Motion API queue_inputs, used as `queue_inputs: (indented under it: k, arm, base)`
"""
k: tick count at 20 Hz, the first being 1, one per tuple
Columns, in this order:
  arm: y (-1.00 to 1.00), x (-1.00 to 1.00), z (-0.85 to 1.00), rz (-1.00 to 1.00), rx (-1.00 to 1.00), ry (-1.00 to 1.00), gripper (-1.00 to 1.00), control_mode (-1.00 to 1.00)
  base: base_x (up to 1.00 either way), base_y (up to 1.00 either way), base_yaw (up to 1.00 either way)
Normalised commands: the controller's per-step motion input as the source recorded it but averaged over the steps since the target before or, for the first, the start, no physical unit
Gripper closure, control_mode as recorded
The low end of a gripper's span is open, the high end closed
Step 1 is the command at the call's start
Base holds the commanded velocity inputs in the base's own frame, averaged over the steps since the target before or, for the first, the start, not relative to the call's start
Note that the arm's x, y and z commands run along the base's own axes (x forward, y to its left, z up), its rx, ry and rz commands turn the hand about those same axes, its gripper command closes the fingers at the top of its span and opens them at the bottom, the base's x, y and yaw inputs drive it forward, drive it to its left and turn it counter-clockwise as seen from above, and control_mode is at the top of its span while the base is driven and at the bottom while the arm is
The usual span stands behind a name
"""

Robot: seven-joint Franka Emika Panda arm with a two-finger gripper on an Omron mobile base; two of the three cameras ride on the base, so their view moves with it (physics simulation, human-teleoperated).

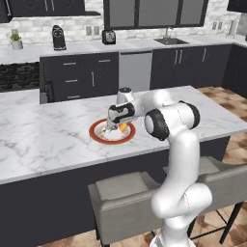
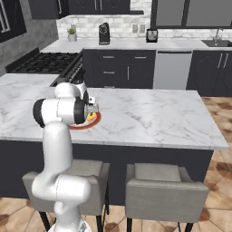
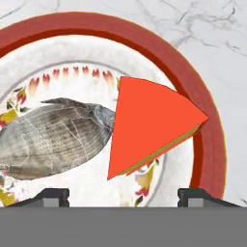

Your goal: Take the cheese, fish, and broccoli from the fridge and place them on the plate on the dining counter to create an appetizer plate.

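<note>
At the bottom of the hand view the end effector [image 3: 123,197] is seen spread open and empty, just above the fish [image 3: 53,137] and cheese [image 3: 152,123] lying together on the plate [image 3: 205,144], mid-frame on the desk [image 1: 48,135]. If the end effector is lifted carelessly, a fingertip could catch the cheese and push it off the rim.

Dark cabinets [image 1: 91,75] run along the back wall under a pale worktop [image 1: 96,47], with a steel dishwasher [image 1: 135,70] set between them and a sink [image 1: 170,41] with a tap further right. On the worktop stand a coffee machine [image 1: 59,37], a toaster [image 1: 109,36] and a small potted plant [image 1: 16,40], in front of white brick tiles [image 1: 34,29]; a gas stove [image 2: 43,61] sits at the left in the right base view. 2 grey chairs [image 2: 165,192] stand on a brown tiled floor [image 2: 222,167].
</note>
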Motion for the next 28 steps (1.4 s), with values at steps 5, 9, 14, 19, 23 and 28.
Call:
queue_inputs:
  k: [5, 9, 14, 19, 23, 28]
  arm:
    - [0.00, -0.99, 0.91, -0.05, -0.08, -0.20, -1.00, -1.00]
    - [0.00, -0.99, 1.00, -0.05, -0.09, -0.24, -1.00, -1.00]
    - [0.00, -1.00, 1.00, -0.05, -0.02, -0.11, -1.00, -1.00]
    - [0.00, -0.88, 1.00, -0.04, 0.01, 0.00, -1.00, -1.00]
    - [-0.02, -0.64, 1.00, -0.03, 0.05, 0.03, -1.00, -1.00]
    - [-0.10, -0.61, 1.00, -0.05, 0.09, 0.16, -1.00, -1.00]
  base:
    - [0.00, 0.00, 0.00]
    - [0.00, 0.00, 0.00]
    - [0.00, 0.00, 0.00]
    - [0.00, 0.00, 0.00]
    - [0.00, 0.00, 0.00]
    - [0.00, 0.00, 0.00]
